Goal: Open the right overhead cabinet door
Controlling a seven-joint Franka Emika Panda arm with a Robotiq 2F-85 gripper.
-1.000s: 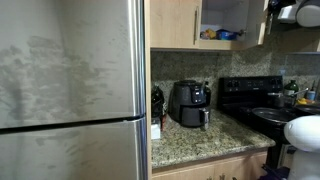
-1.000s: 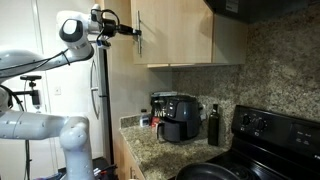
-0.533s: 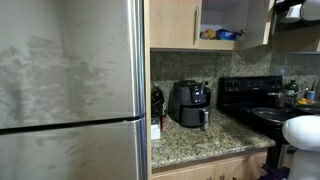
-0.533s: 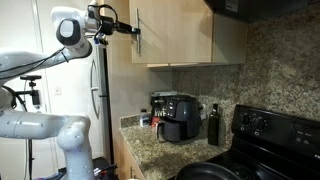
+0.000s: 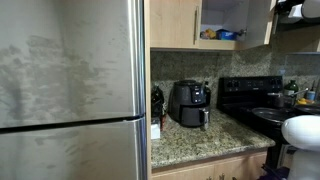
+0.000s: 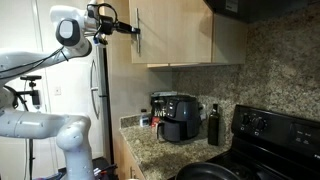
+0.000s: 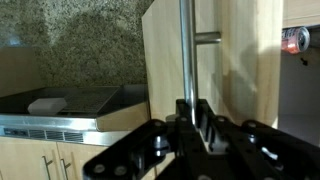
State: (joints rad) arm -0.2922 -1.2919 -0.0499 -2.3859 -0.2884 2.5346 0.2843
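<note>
In the wrist view the handle [image 7: 186, 50] runs off the top edge. Its lower end is hidden behind the dark, blurred gripper [image 7: 192, 114], and whether the jaws press on it cannot be told. The cabinet door [image 6: 172, 32] is cut by the top edge in an exterior view. The shelf items [image 5: 222, 34] are too small to name. The fridge [image 5: 70, 80] is cut off at the left, top and bottom.
</note>
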